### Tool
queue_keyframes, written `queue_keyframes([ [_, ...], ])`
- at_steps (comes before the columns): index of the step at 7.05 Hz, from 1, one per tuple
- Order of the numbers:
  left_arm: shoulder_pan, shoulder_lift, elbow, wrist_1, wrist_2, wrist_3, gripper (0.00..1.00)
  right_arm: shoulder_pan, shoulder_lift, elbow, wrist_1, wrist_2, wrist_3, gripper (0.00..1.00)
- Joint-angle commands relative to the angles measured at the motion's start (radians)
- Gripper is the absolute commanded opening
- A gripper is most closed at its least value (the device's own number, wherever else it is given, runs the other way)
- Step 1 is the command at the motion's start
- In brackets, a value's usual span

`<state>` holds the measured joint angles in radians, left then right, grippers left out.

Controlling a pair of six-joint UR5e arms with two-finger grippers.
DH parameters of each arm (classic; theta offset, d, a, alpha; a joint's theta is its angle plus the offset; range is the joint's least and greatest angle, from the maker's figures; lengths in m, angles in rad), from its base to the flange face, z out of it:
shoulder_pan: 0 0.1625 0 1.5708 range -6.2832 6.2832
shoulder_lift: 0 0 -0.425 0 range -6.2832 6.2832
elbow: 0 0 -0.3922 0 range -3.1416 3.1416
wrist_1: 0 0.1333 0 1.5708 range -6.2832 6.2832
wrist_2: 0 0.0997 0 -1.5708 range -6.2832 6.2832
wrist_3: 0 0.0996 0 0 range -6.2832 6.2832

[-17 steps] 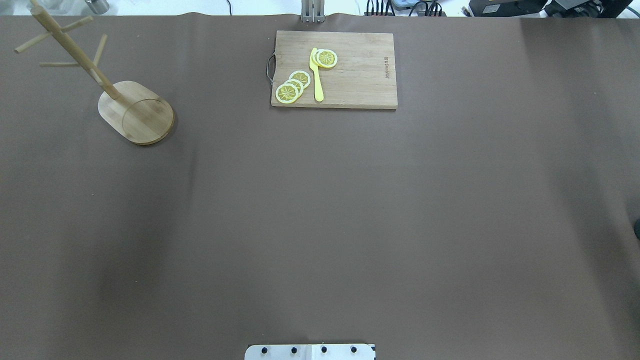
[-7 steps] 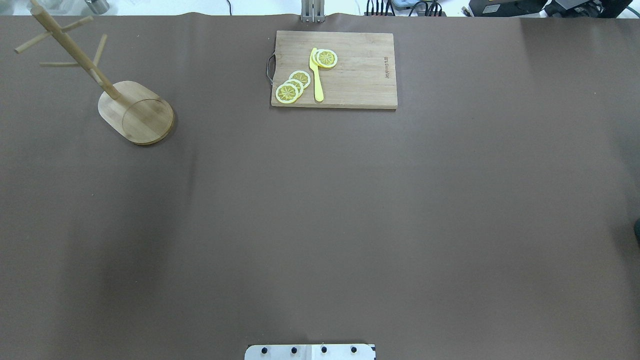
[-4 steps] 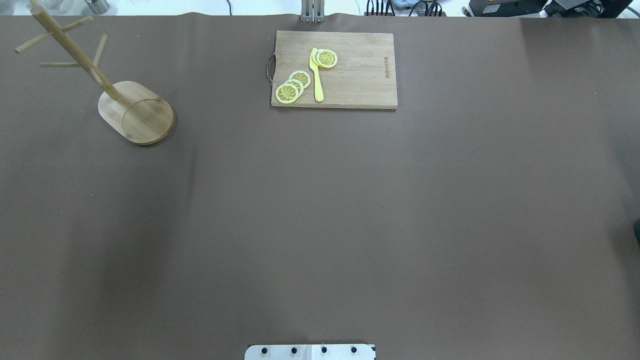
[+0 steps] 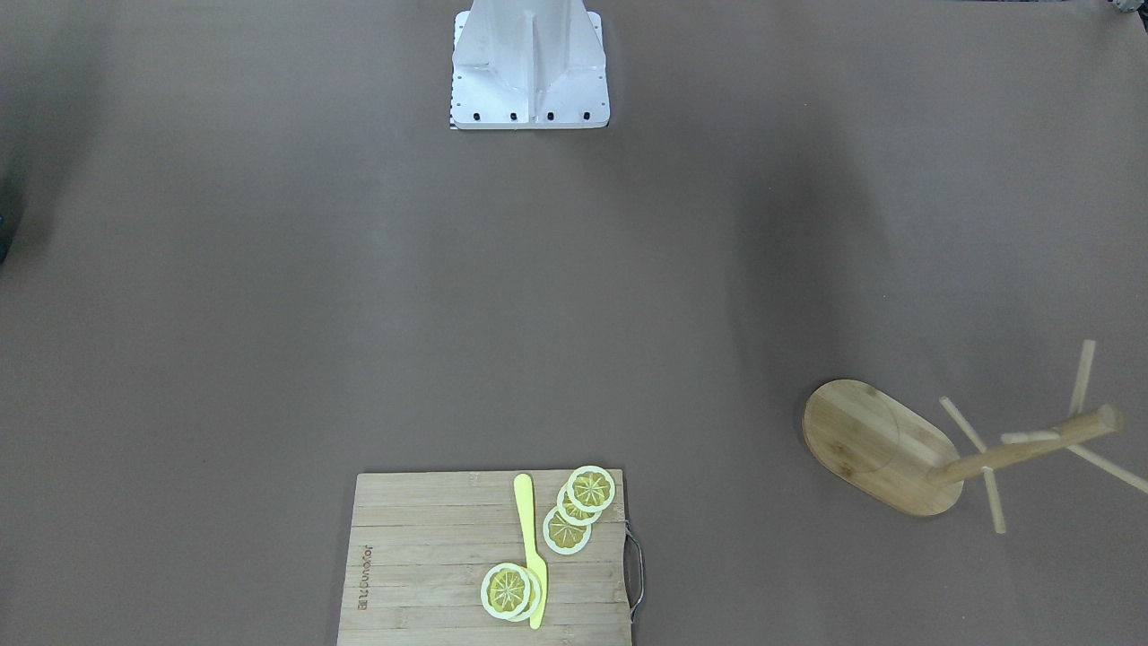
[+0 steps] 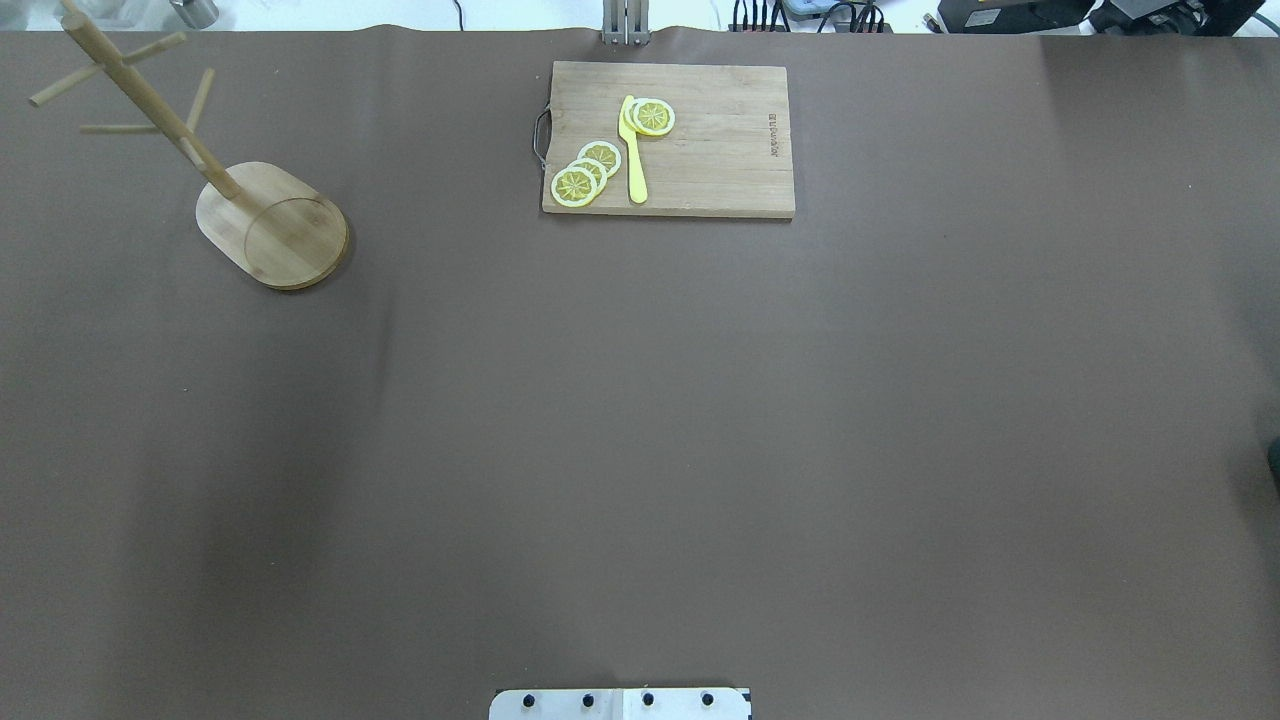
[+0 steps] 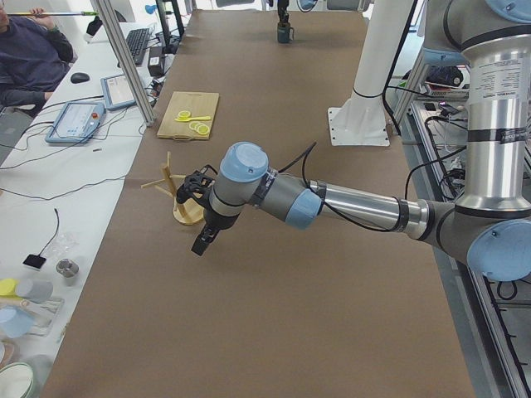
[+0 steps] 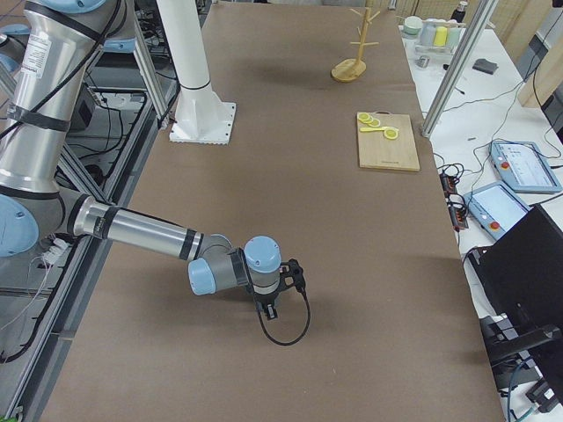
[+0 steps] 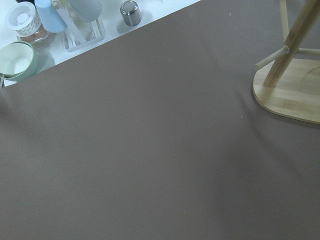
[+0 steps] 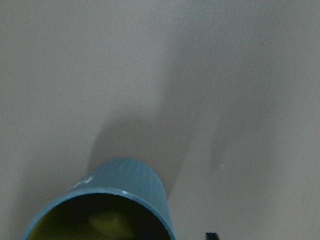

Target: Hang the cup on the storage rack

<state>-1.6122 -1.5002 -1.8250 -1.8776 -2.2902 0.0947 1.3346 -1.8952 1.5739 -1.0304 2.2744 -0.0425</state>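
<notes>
The cup (image 9: 117, 200) is a blue-grey ribbed mug with a yellow inside. It stands upright on the brown table at the bottom of the right wrist view, just under that camera. In the exterior left view it is small and far (image 6: 284, 33), below my right gripper (image 7: 271, 308). I cannot tell whether that gripper is open or shut. The storage rack (image 5: 272, 225) stands empty at the table's far left, and also shows from the front (image 4: 879, 449) and in the left wrist view (image 8: 290, 92). My left gripper (image 6: 202, 245) hovers beside the rack's base; I cannot tell its state.
A wooden cutting board (image 5: 715, 150) with lemon slices and a yellow knife (image 5: 634, 160) lies at the far middle edge. The white robot base (image 4: 529, 72) is at the near middle. Jars and containers (image 8: 50, 20) stand on a white surface beyond the table's left end.
A dark shape at the overhead view's right edge has shifted slightly downward. The rack and the cutting board have not moved.
</notes>
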Motion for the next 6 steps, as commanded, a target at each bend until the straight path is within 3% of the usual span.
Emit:
queue_keyframes([
  [1,0.0,0.0,0.001,0.0,0.0,0.0,0.99,0.0,0.002,-0.005,0.039,0.007,0.001,0.0],
  [4,0.0,0.0,0.001,0.0,0.0,0.0,0.99,0.003,0.025,0.012,0.033,0.005,0.012,0.0],
  [6,0.0,0.0,0.001,0.0,0.0,0.0,0.99,0.014,0.065,0.009,0.03,0.005,0.279,0.0],
])
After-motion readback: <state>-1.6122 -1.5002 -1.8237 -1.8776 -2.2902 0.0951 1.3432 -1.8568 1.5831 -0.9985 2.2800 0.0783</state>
